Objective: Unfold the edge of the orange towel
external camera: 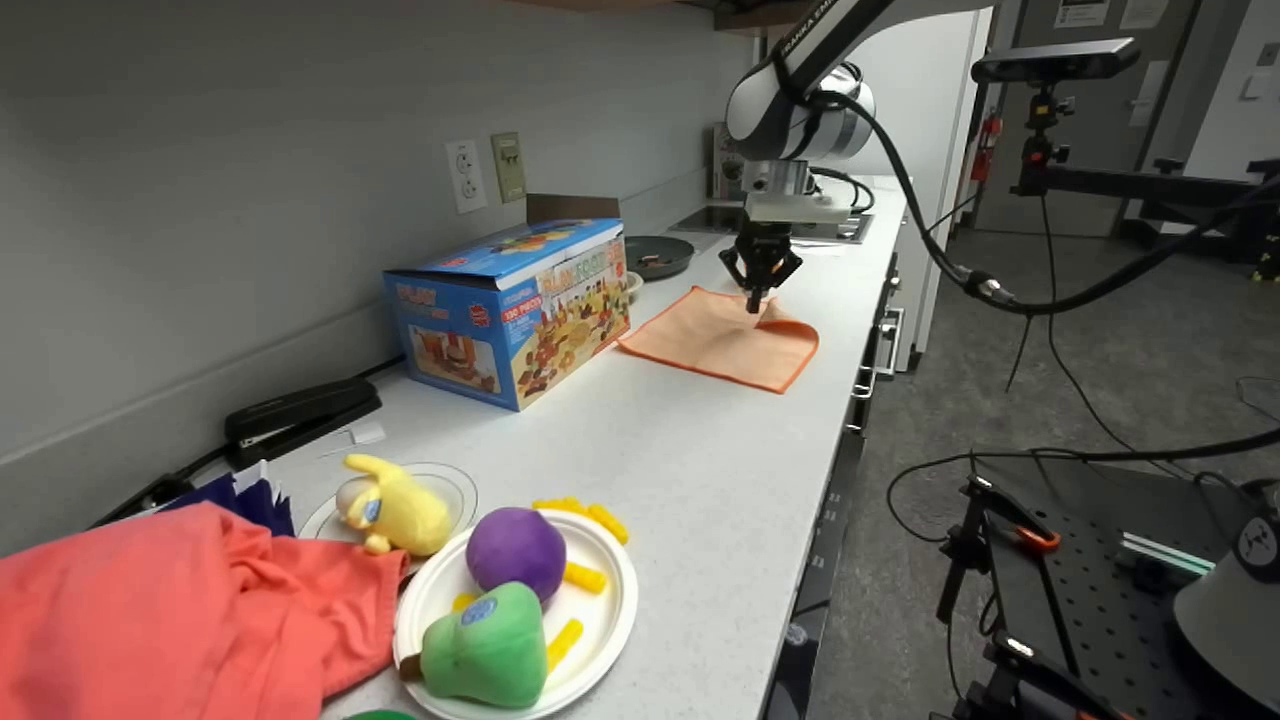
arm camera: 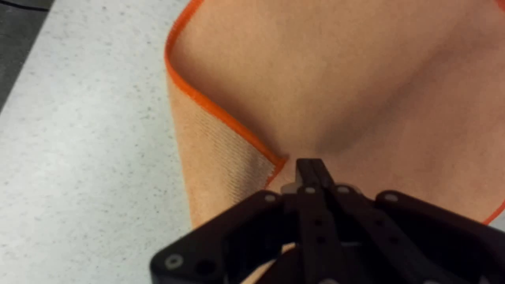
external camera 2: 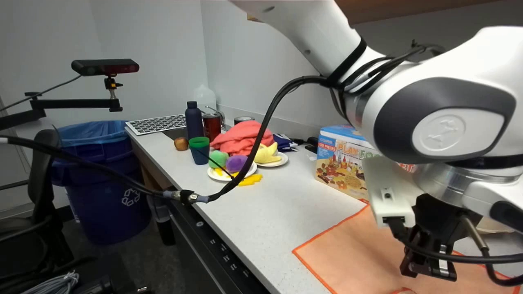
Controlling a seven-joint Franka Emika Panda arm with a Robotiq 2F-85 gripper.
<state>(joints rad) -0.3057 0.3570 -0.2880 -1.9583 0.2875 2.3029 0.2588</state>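
Sweeping low beneath the folded corner [arm camera: 221,154], toward the open edge of the counter [external camera: 700,480], should lay it flat without dragging the rest. The gripper [arm camera: 310,167], pressed together with nothing seen between, is just beside that corner; the orange towel [external camera: 715,345] lies on the counter

The place looks like a lab fitted with a kitchen counter [external camera: 690,480]. It runs beneath the gripper [external camera: 754,303], with a cooktop [external camera: 705,219] beyond the gripper in an exterior view and, apart from the gripper, a built-in black appliance [external camera 2: 216,251] under the front edge. Off to the gripper's side, away from the wall [external camera: 330,150], are a bracket-mounted camera [external camera: 1055,62] and a perforated black platform [external camera: 1090,520].
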